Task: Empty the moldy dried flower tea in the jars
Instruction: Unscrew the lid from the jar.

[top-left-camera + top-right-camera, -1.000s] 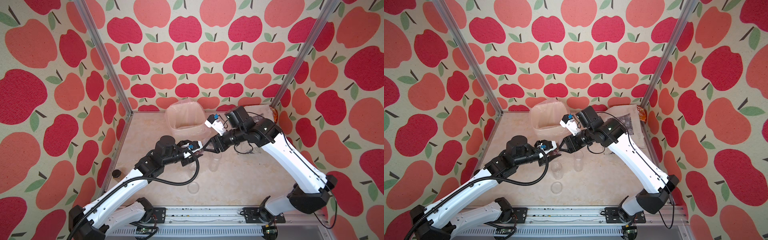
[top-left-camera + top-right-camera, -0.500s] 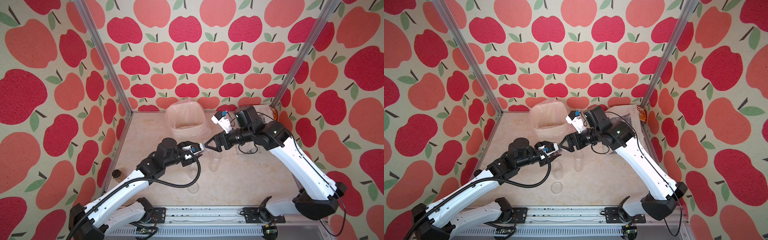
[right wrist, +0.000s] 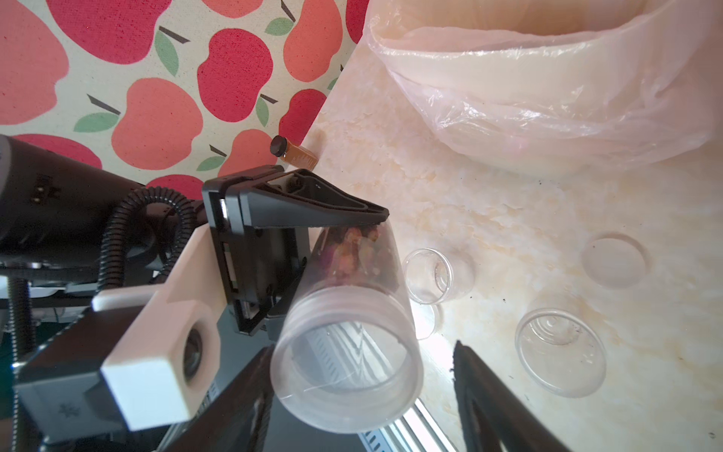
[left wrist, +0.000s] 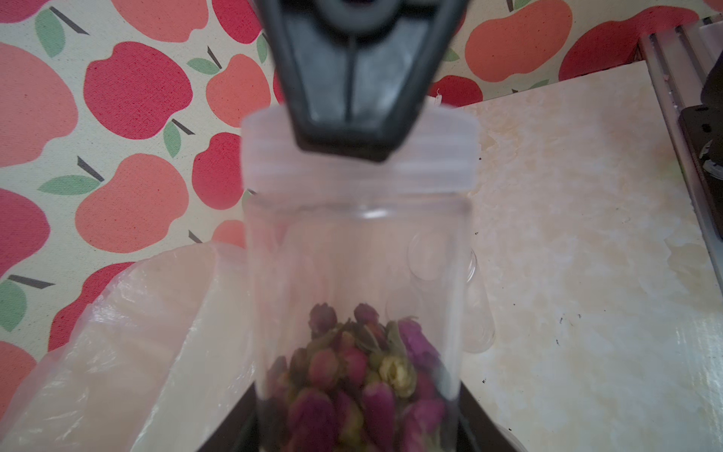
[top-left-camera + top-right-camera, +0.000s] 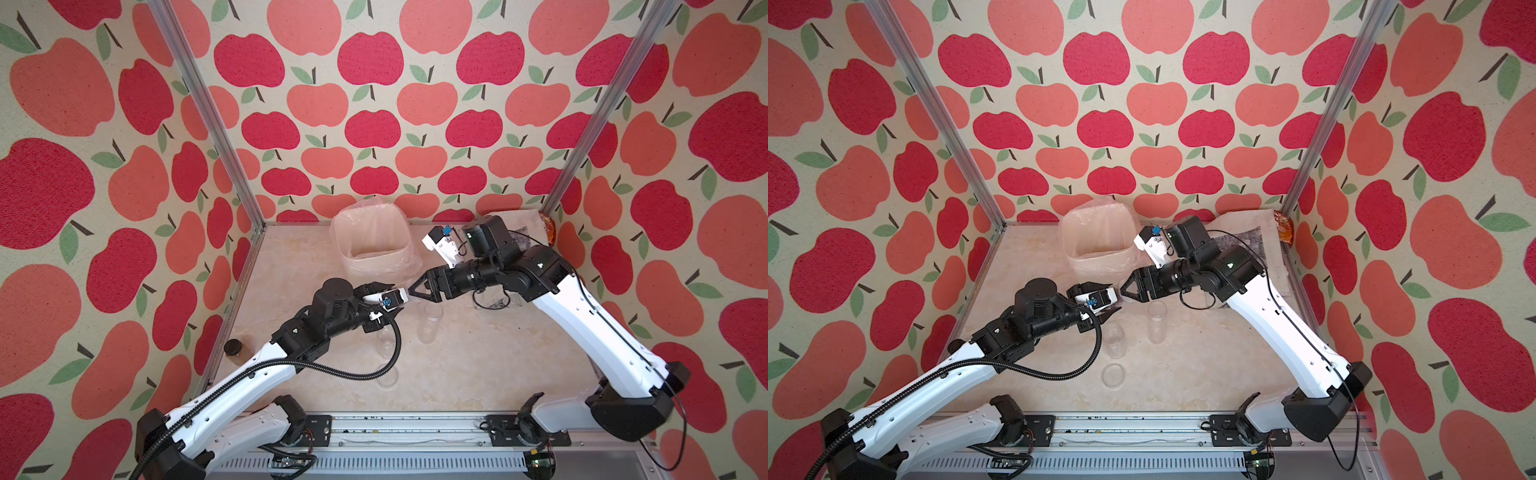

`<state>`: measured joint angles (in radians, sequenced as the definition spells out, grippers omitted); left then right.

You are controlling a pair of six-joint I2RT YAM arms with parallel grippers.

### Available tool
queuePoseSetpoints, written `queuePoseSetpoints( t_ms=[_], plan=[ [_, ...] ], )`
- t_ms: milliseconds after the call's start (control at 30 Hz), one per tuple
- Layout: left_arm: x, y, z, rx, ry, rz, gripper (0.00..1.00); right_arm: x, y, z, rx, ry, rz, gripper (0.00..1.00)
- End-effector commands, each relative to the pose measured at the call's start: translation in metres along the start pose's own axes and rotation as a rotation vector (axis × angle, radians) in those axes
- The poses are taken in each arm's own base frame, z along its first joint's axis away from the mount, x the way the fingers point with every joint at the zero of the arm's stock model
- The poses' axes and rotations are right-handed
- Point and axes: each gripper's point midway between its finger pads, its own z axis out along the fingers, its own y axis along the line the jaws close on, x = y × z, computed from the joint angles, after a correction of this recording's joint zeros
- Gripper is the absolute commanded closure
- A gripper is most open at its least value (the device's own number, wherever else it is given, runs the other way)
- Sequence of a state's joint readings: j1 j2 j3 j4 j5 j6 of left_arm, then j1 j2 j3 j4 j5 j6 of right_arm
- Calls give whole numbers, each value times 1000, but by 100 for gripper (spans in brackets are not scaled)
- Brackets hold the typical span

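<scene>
Two empty, lidless jars [image 5: 428,328] stand mid-desk [image 5: 478,365]. The left end effector [image 3: 340,250] pinches the third jar [image 4: 356,274], which holds dried rosebud tea [image 4: 352,375], just near the waste bin [image 5: 374,249]. The right end effector [image 5: 412,289] is spread around its lid [image 4: 442,156], which is not yet off.

jar [image 4: 358,254] base: cut off by edge; lid [image 4: 442,156]: blurred (left wrist view)
</scene>
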<state>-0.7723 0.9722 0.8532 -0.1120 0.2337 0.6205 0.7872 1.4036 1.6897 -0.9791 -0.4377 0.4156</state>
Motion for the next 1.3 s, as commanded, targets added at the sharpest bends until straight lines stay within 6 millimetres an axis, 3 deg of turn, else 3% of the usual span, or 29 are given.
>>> queuePoseSetpoints(
  t_ms=[0, 33, 200, 300, 467, 633, 800, 900, 967, 1033, 1067, 1133, 1267],
  plan=[
    [-8, 3, -2, -22, -27, 26, 73, 1, 5, 6, -36, 13, 6, 28],
    [-8, 4, -2, -23, -25, 27, 73, 2, 5, 7, -36, 19, 7, 29],
    [-8, 3, -1, -17, -24, 22, 75, 3, 5, 13, -42, 40, -13, 48],
    [-10, -1, -2, 5, -29, -3, 83, 2, 9, 14, -63, 49, -78, 61],
    [-18, -22, -11, 156, -73, -87, 86, 5, 6, 11, -31, 96, -414, 76],
    [-31, -47, -35, 426, -166, -244, 87, 32, -2, 11, -6, 258, -828, 80],
    [-39, -48, -53, 537, -236, -328, 89, 29, 8, 13, -39, 269, -966, 80],
    [-39, -44, -55, 519, -242, -321, 89, 25, 14, 13, -51, 248, -989, 75],
    [-37, -40, -54, 491, -233, -312, 88, 20, 16, 15, -45, 228, -986, 60],
    [-32, -35, -50, 445, -211, -299, 88, 11, 21, 14, -38, 188, -949, 39],
    [-29, -32, -48, 417, -198, -293, 88, 5, 24, 11, -29, 161, -925, 35],
    [-19, -21, -41, 330, -156, -271, 87, -11, 34, 0, -19, 74, -834, 22],
    [-1, 1, -31, 164, -71, -196, 86, -38, 43, -25, -23, -88, -541, 10]
  ],
)
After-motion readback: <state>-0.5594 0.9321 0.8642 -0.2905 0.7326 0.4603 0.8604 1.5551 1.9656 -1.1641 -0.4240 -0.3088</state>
